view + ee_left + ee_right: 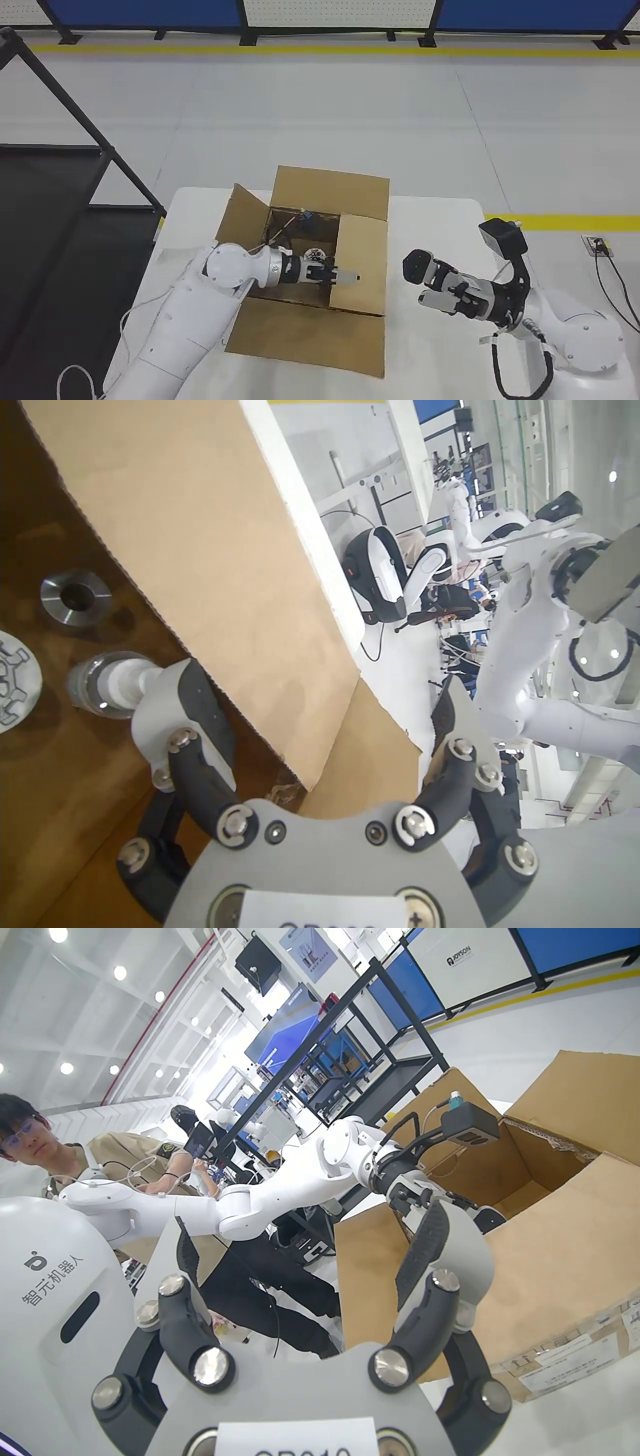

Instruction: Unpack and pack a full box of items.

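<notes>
Left gripper (322, 677) astride box wall (200, 550), bottle (95, 692) partly behind fingers (202, 710), disc (15, 685) cropped.

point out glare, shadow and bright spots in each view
Left wrist view: brown cardboard box shadowed inside, with glints on the round steel ring and clear plastic bottle; right wrist view: round ceiling lamps glare; top view: white table evenly lit.

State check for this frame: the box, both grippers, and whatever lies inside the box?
box: open, flaps unfolded.
left gripper: open, straddling a box flap, gripping nothing.
right gripper: open, empty, off to the side of the box.
metal ring: flat on the box floor, untouched.
clear bottle: on the box floor, not gripped.
</notes>
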